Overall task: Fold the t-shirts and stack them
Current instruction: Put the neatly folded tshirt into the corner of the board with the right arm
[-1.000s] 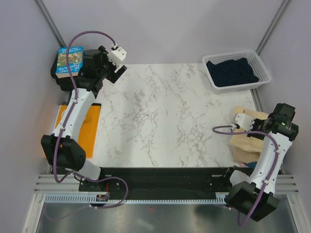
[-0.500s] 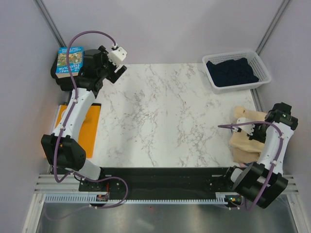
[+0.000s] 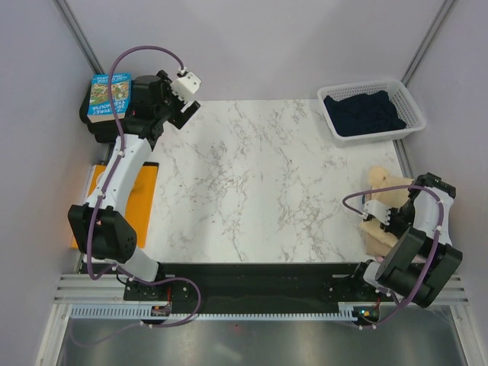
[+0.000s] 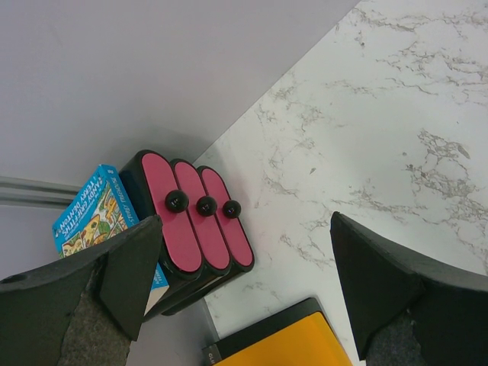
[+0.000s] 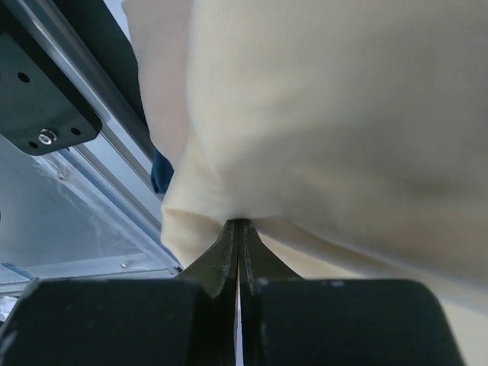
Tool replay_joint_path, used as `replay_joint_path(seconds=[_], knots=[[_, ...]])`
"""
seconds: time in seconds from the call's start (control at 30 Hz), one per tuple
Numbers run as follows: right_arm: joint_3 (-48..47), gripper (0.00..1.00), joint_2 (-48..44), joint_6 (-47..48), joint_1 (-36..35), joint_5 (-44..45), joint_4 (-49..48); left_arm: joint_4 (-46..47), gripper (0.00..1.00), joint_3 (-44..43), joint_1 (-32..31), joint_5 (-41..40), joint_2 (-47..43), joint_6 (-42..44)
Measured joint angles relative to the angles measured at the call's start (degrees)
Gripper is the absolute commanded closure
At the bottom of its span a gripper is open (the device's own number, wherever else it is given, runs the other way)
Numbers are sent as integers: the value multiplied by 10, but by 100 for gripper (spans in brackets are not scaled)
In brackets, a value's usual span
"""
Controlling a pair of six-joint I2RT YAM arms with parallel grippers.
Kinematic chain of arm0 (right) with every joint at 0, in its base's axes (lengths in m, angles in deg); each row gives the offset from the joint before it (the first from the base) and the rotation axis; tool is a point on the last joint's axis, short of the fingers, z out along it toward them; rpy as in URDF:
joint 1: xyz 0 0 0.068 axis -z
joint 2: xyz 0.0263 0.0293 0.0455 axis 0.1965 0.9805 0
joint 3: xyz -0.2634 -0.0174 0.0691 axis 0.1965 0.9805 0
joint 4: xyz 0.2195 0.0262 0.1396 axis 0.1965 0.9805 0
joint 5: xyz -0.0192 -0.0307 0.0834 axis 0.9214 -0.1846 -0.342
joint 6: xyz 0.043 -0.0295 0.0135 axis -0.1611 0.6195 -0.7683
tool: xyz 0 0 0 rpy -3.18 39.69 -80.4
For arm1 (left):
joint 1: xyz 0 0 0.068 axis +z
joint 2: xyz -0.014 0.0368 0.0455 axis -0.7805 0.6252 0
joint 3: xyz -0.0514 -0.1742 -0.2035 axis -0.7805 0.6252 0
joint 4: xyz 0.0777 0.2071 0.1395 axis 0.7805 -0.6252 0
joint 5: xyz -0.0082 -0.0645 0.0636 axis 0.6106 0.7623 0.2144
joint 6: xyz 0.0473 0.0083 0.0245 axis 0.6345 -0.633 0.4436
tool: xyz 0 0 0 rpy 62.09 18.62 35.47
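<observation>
A pile of t-shirts lies at the table's right edge, a pale yellow one [image 3: 379, 181] over a tan one [image 3: 376, 235]. My right gripper [image 3: 390, 216] is down on this pile. In the right wrist view its jaws are shut, and the pale yellow t-shirt [image 5: 328, 114] is pinched in a fold at the gripper [image 5: 239, 223]. A bit of dark navy cloth [image 5: 158, 174] shows behind. Another dark navy t-shirt [image 3: 363, 113] lies in the basket. My left gripper [image 3: 184, 114] hovers open at the table's far left corner, holding nothing, its fingers [image 4: 130, 274] wide apart.
A white basket [image 3: 412, 104] stands at the back right. A blue book [image 3: 109, 97] rests on a black and pink object [image 4: 200, 221] at the far left. An orange sheet [image 3: 138, 203] lies along the left edge. Grey walls enclose the table.
My right arm has swung toward the near edge and down onto the shirt pile, and its jaws have shut on the cloth. The left arm has barely moved.
</observation>
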Motion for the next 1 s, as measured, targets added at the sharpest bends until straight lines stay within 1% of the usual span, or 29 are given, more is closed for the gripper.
replay_joint_path(seconds=[0.13,0.23,0.3,0.4,0.43,0.5,0.57,0.6,0.63,0.67,0.77,0.87,0.93,1.0], knots=[[43,100,14,2,0,15,-25,0,2,0,0,-2,1,0],[44,100,28,-2,0,15,-34,0,2,-1,0,-3,1,0],[31,100,28,-6,0,9,-29,0,2,-2,0,-4,1,0],[-18,100,25,-7,0,-13,-17,0,2,-2,0,-7,1,1],[-53,93,20,-5,0,-26,-14,0,2,-2,0,-7,1,0],[-91,82,11,-2,0,-42,-6,0,2,-2,0,-8,1,0],[-137,60,-1,5,-1,-65,5,0,2,-2,0,-7,1,0],[-159,45,-9,6,-1,-79,8,0,1,-2,0,-7,1,0],[-178,13,-17,5,-2,-96,9,0,1,-2,0,-7,1,0],[-196,2,-26,2,-2,-113,11,0,0,-2,0,-7,1,-1],[-243,2,-38,-45,-9,-178,21,-6,0,-2,0,-7,-1,-12],[-290,2,-24,-146,-26,-256,26,-30,1,-2,0,-1,-6,-31],[-317,2,-4,-253,-39,-311,24,-56,0,-2,-1,10,-14,-42],[-326,2,12,-364,-48,-357,-3,-82,0,-2,-3,19,-26,-51]])
